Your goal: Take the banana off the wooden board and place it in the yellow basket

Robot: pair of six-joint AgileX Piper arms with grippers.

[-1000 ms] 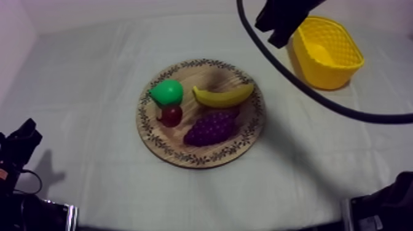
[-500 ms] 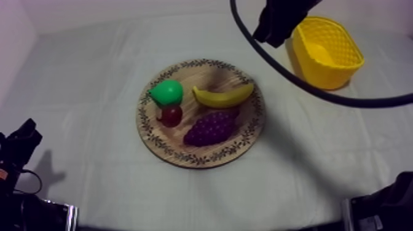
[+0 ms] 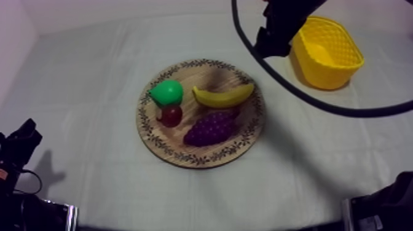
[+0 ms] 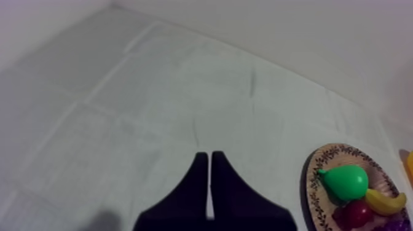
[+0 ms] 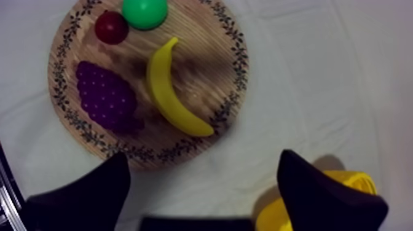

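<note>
The grey-white cloth [image 3: 92,92] covers the table, with pale walls behind it. The round wooden board [image 3: 184,156] sits mid-table, and the yellow basket [image 3: 326,70] stands toward the far right corner. On the board lie the grapes [image 3: 211,127], the banana [image 3: 223,96] just behind them, the pear [image 3: 166,93] and the small red fruit [image 3: 171,115]. The right gripper [image 5: 203,161] hangs between board and basket, spread wide and empty. The left gripper [image 4: 209,155], fingers pressed together, sits at the near left corner.
</note>
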